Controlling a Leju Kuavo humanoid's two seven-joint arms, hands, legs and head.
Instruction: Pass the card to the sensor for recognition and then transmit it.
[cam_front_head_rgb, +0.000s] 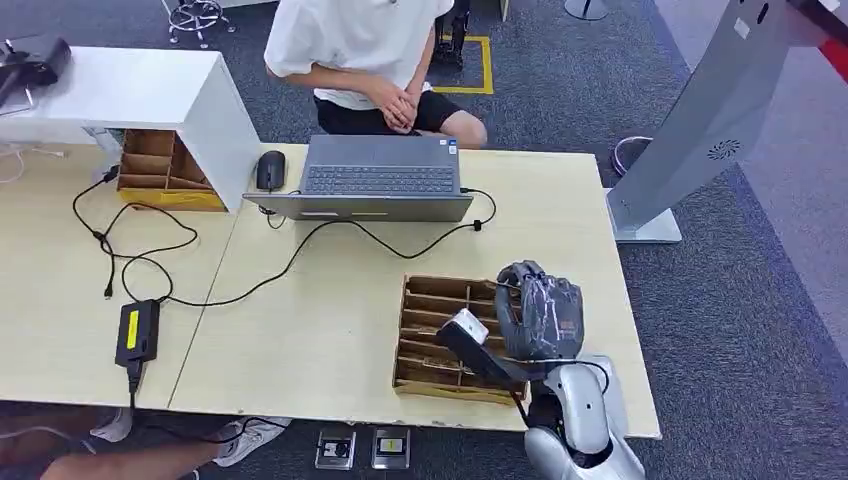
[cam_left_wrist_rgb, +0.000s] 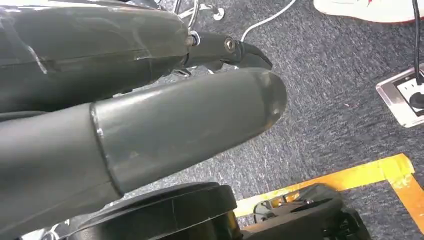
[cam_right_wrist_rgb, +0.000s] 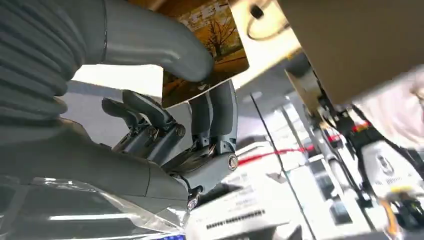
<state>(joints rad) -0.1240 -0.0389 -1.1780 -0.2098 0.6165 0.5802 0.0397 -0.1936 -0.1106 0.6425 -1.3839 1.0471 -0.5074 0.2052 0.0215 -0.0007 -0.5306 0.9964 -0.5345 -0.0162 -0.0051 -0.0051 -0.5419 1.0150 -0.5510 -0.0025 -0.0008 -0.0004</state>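
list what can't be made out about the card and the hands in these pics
- Card: right wrist view, thumb covers part of its face; any print unreadable.
- Right hand: head view, its back hides the grip.
- Left hand: left wrist view, cut off by the edge; open or shut unclear.

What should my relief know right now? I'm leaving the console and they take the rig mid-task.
Right robot hand: over the slotted wooden card box near the table's front edge, pinching a card between thumb and fingers.
Left robot hand: hanging beside the body above the carpet; holds nothing visible, open or closed unclear.
Black power adapter: on the left of the table, cabled.
Laptop: at the far edge, a seated person behind it.
Done: card gripped.
Left: carry it to the sensor for reading, then pass it on.
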